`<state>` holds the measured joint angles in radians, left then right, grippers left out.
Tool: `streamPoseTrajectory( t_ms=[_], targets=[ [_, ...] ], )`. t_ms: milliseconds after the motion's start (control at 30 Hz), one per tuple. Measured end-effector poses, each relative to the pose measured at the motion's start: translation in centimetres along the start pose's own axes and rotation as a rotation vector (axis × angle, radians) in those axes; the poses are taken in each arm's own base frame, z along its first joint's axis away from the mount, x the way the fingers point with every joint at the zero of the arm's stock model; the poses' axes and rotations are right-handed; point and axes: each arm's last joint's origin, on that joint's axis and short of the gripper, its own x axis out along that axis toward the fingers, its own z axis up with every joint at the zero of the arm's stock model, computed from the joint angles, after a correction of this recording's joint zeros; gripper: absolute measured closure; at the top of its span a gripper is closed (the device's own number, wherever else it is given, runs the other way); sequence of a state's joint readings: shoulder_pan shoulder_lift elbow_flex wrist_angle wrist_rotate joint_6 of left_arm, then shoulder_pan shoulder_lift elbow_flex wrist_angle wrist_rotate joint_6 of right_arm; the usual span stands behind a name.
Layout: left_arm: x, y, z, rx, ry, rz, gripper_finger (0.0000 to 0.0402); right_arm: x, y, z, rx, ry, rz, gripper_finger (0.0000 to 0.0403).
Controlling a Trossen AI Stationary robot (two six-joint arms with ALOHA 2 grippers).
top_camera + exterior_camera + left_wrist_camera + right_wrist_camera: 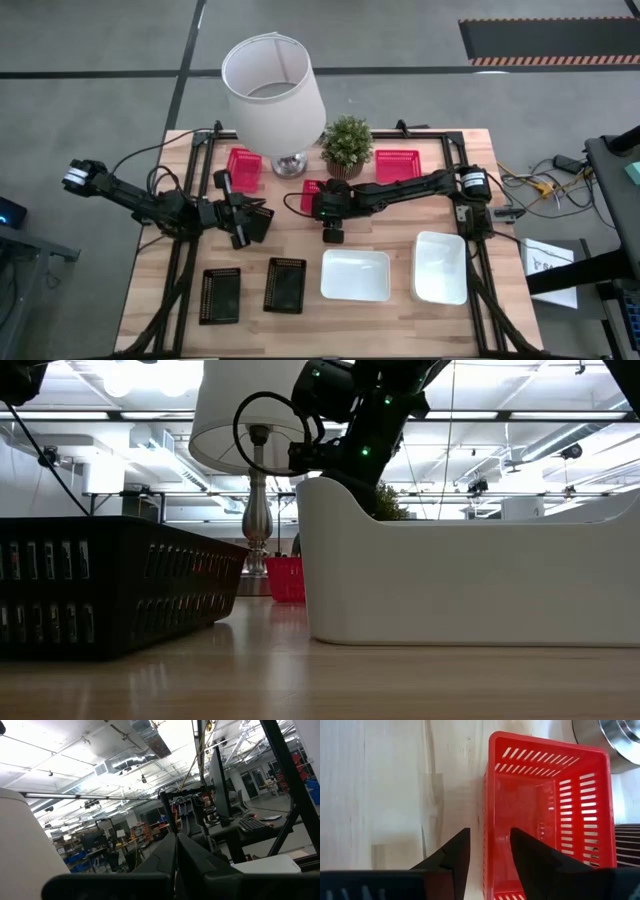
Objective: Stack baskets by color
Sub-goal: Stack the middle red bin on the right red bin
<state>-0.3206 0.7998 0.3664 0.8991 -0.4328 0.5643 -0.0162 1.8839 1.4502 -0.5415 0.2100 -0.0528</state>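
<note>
Three red baskets show in the high view: one at the far left point(244, 168), one at the far right point(397, 165), and one in the middle point(310, 187) under my right gripper point(316, 200). That gripper point(490, 831) is open and tilted down, one finger outside and one inside the middle red basket's point(545, 815) long wall, with gaps showing. Two black baskets point(220, 295) point(285, 285) and two white ones point(355, 275) point(440, 267) rest flat near the front edge. Another black meshed basket point(260, 222) lies by my left gripper point(243, 222), which is shut point(176, 837) and points upward, holding nothing.
A lamp with a white shade point(272, 78) and a potted plant point(347, 140) stand at the far middle, close behind the middle red basket. The lamp's metal foot point(615, 740) is just beyond that basket. Bare wood lies between the two rows of baskets.
</note>
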Motion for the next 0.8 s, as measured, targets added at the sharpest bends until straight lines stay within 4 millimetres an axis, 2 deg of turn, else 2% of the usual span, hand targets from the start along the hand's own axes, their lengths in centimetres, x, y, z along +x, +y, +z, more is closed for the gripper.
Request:
streamPoseTrajectory(
  t_ms=[533, 800],
  targets=[
    [0.0, 0.0, 0.0, -0.001, 0.0, -0.001, 0.0402, 1.5, -0.1, -0.9, -0.006, -0.054, -0.009, 0.0309],
    [0.0, 0.0, 0.0, -0.002, 0.001, -0.001, 0.0402, 1.7, -0.3, -1.1, -0.012, -0.05, -0.012, 0.0352]
  ],
)
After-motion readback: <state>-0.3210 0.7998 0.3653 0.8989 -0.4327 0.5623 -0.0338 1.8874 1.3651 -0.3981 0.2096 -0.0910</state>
